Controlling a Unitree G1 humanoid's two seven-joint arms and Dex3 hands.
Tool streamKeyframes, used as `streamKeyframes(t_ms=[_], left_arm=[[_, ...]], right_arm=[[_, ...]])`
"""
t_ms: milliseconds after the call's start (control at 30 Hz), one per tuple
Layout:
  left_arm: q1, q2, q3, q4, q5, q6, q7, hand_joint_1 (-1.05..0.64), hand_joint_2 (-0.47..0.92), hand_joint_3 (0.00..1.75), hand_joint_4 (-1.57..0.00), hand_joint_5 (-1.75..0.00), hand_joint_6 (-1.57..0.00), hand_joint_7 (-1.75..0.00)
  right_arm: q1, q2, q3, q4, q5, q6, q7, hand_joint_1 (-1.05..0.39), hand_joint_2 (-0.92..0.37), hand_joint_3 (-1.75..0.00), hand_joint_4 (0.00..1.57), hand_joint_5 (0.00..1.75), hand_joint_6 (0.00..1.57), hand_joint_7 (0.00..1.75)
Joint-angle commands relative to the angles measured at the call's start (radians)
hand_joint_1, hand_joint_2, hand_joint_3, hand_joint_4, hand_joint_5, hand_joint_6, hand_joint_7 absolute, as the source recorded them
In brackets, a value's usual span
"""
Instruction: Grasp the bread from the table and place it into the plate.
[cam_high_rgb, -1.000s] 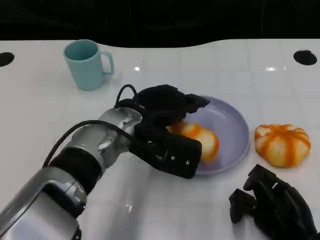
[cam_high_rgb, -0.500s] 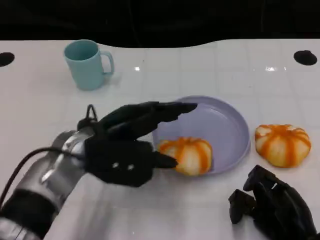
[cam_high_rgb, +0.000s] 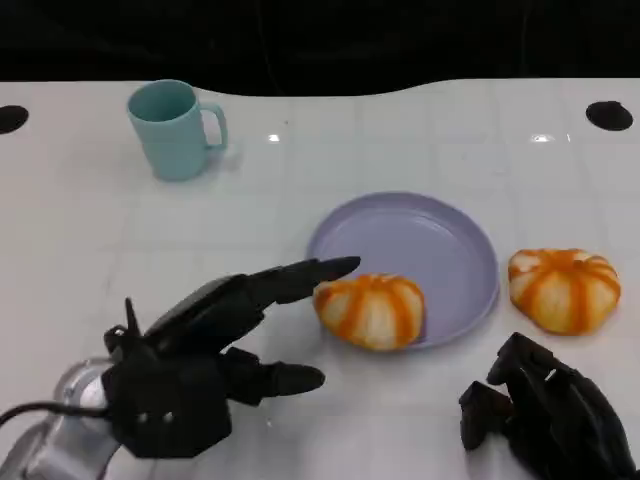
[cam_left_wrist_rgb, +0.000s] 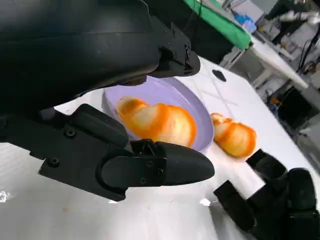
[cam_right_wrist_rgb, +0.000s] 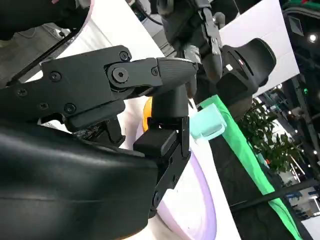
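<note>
Head view: two orange-striped breads, one plate (cam_high_rgb: 455, 235), one teal mug (cam_high_rgb: 172, 128) on the white worktop (cam_high_rgb: 80, 230). One bread (cam_high_rgb: 371, 310) lies on the plate's near rim; the second bread (cam_high_rgb: 563, 288) sits just beside the plate. Left hand (cam_high_rgb: 200, 360) holds nothing, fingers spread wide; right hand (cam_high_rgb: 545, 410) rests with fingers curled, holding nothing.

Left wrist view: both breads, one plate.

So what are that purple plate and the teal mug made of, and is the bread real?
The plate looks like smooth plastic or glazed ceramic: an even lilac with a soft sheen. The mug has a matte teal surface, likely plastic or ceramic. The bread on the plate looks like glossy moulded plastic or foam with painted orange stripes, so probably a toy.
</note>
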Motion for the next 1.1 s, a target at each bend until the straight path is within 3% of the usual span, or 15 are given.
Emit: streamKeyframes(t_ms=[33, 100, 200, 300, 467, 600, 1100], left_arm=[[0.082, -0.063, 0.048, -0.032, -0.159, -0.045, -0.008, -0.72, 0.92, 0.34, -0.26, -1.18, -0.51, -0.53], [0.106, -0.085, 0.058, -0.037, -0.209, -0.038, -0.022, -0.70, 0.92, 0.33, -0.31, -1.34, -0.50, -0.81], [0.156, -0.116, 0.070, -0.061, -0.280, -0.003, -0.040, -0.73, 0.92, 0.34, -0.44, -1.68, -0.49, -1.36], [0.201, -0.137, 0.077, -0.092, -0.326, 0.023, -0.057, -0.72, 0.92, 0.35, -0.54, -1.74, -0.49, -1.60], [0.283, -0.180, 0.085, -0.153, -0.455, 0.108, -0.113, -0.64, 0.92, 0.31, -0.73, -1.75, -0.58, -1.68], [0.337, -0.195, 0.087, -0.202, -0.546, 0.211, -0.174, -0.69, 0.92, 0.32, -0.83, -1.75, -0.64, -1.74], [0.382, -0.238, 0.134, -0.211, -0.651, 0.355, -0.305, -0.64, 0.92, 0.27, -0.83, -1.75, -0.62, -1.74]], right_arm=[[0.012, -0.010, -0.005, -0.014, 0.016, 0.032, -0.005, -0.56, -0.92, -0.24, 0.79, 1.66, 0.68, 1.42], [0.011, -0.011, -0.004, -0.013, 0.014, 0.031, -0.003, -0.56, -0.92, -0.23, 0.79, 1.66, 0.68, 1.41], [0.013, -0.012, -0.001, -0.016, 0.008, 0.024, -0.004, -0.56, -0.92, -0.24, 0.79, 1.66, 0.68, 1.41], [0.014, -0.009, -0.002, -0.019, 0.013, 0.023, 0.003, -0.56, -0.92, -0.24, 0.79, 1.67, 0.68, 1.41], [0.023, -0.009, 0.000, -0.035, 0.014, 0.028, 0.001, -0.56, -0.92, -0.24, 0.78, 1.68, 0.68, 1.41], [0.028, -0.010, 0.000, -0.042, 0.010, 0.024, 0.000, -0.55, -0.92, -0.25, 0.78, 1.68, 0.69, 1.41], [0.014, -0.016, -0.007, -0.008, 0.008, 0.004, 0.016, -0.56, -0.92, -0.26, 0.78, 1.70, 0.69, 1.41]])
